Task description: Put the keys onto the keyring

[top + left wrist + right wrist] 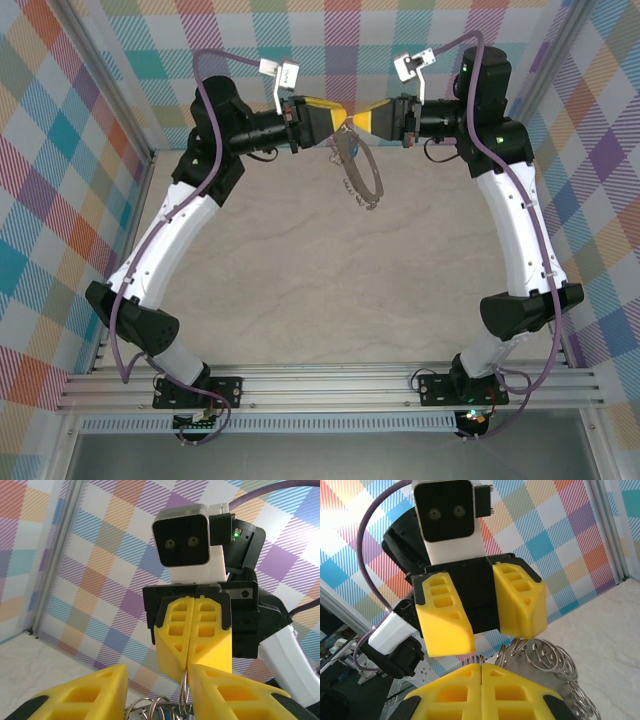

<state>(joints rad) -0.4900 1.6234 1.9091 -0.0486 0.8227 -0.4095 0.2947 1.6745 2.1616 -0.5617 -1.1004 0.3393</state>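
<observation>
Plaid-patterned walls [60,150] close the desk [330,290] on the left, far and right sides, with metal posts in the far corners and a slotted rail [330,385] along the near edge where both arms are bolted. The arms curve outward and meet at the far middle, just in front of the back wall, so each blocks the other's path head-on. Purple cables loop above both wrists.

The right hand [358,121] is clenched, its yellow fingers [175,640] pressed flat together. In the left wrist view a thin wire of the keyring [185,687] runs up into the seam at its tip [189,656], so it pinches the hoop. From the top, the keyring [362,192] hangs below the two hands, its fringe of small loops [545,655] low and toward the left arm's side.

The left hand [338,122] faces it tip to tip, part-way released. Its fingers [445,622] stand apart and grip nothing. In its own view [159,680] the loops sit in the gap at the bottom edge.

The whole middle and near desk lies bare between the arms. The tight spot is at the back wall.
</observation>
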